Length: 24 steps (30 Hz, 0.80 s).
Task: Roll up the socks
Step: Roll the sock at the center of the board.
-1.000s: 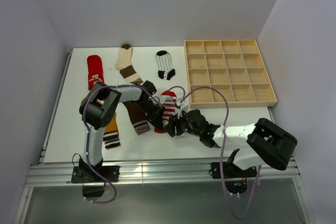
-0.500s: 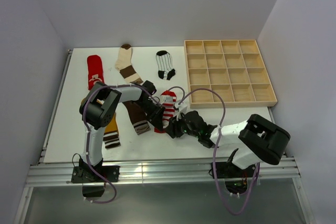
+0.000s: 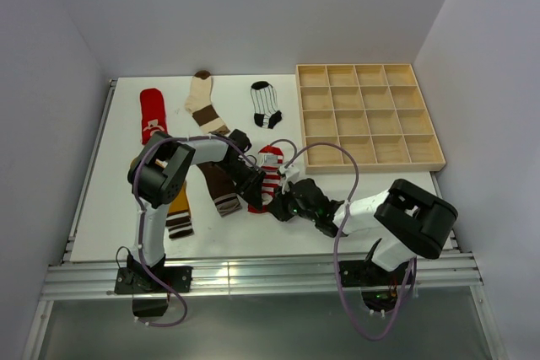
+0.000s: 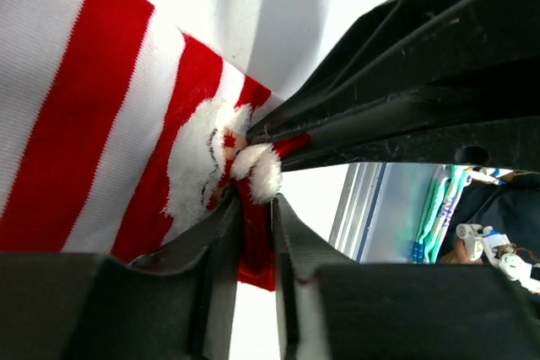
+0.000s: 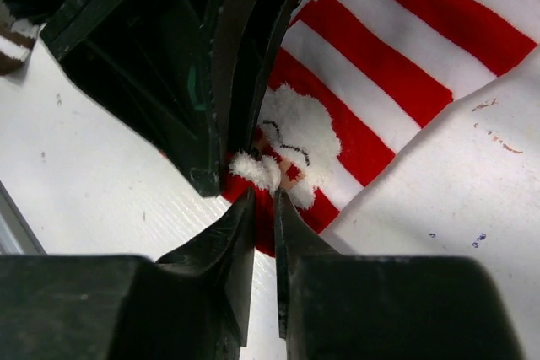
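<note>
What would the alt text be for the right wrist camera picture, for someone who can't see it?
The right gripper pinches the edge of a red-and-white striped sock with a fluffy white patch, lying on a white table. The left gripper, seen at the top left of the picture, grips the same edge.

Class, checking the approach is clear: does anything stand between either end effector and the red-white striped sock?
Nothing visible. The left end effector and right end effector both pinch the near edge of the red-white striped sock.
</note>
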Motion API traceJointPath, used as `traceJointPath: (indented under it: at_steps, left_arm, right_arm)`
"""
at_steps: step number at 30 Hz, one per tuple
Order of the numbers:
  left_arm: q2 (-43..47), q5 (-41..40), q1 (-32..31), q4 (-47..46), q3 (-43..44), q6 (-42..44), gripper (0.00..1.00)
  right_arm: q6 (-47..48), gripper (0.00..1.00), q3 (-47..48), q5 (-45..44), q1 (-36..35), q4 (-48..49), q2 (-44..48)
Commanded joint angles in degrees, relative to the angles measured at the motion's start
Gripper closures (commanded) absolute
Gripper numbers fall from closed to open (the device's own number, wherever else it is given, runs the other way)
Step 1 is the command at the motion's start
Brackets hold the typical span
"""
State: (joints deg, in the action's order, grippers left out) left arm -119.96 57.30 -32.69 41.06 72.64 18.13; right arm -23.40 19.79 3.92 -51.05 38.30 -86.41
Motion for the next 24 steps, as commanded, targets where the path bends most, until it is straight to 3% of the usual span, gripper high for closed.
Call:
traceJointPath:
  at_steps: [1,2,5,8,16,24]
  left_arm:
    - [0.78,-2.71,0.08,-3.87,-0.39,0.77,0.72]
    - [1.13,-2.98,0.17,-4.75,-0.74,-0.1,0.7]
    - [3.06,-4.21,0.25,-8.6,-2.59,-2.3,0.62]
    - [6.74,-6.48,0.52,-13.52,-4.78,-5.11,0.56]
    - [13.96,-16.07,3.59,-28.04,-11.37,-14.78,0.53]
    - [19.41,-20.82,6.94,-33.76,-15.16,-15.58,0.52]
  right_arm:
    - [-3.32,0.85,1.83,-2.95,-0.19,-4.19,-1.39]
    - [-3.93,0.92,2.18,-3.04,-0.19,-5.16,-1.65]
    - [-5.77,0.97,2.27,-2.08,-0.02,-7.45,-1.13]
    - [-7.18,0.98,2.44,-0.85,-0.02,-10.0,-0.34]
    - [-8.95,0.99,4.47,1.26,0.07,-15.63,-0.51]
    - [-10.17,1.0,3.59,3.64,1.56,-15.72,-1.39]
